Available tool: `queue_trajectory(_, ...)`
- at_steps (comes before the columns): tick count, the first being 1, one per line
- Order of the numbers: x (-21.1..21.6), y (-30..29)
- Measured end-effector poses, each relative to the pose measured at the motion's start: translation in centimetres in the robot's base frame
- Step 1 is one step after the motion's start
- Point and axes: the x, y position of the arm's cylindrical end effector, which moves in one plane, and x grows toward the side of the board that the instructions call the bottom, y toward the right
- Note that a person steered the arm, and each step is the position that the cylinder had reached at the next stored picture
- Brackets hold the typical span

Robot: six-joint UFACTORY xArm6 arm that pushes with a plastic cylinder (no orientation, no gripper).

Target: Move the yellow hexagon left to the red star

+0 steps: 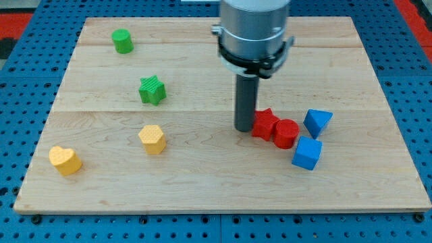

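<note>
Camera view: my tip (pixel 243 129) rests on the wooden tabletop (pixel 202 182) right of centre, touching or just beside the left edge of the red star (pixel 264 123). There is no pincer on this arm, so no grasp state applies. The yellow hexagon (pixel 152 139) sits lower left of centre, well apart from the red star. A red cylinder (pixel 286 133) touches the star's right side. Two blue blocks (pixel 317 122) (pixel 307 153) lie just right of it. A yellow heart (pixel 65 160) occupies the lower left. A green star (pixel 152 90) and a green cylinder (pixel 122 41) stand in the upper left.
</note>
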Motion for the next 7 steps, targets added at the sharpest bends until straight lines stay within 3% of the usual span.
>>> queue_trajectory(1, 0.9, -3.9)
queue_trajectory(2, 6.9, -5.5)
queue_trajectory(3, 9.5, -11.9)
queue_trajectory(4, 7.2, -17.3)
queue_trajectory(5, 2.7, -19.0)
queue_trajectory(7, 2.6, -15.5)
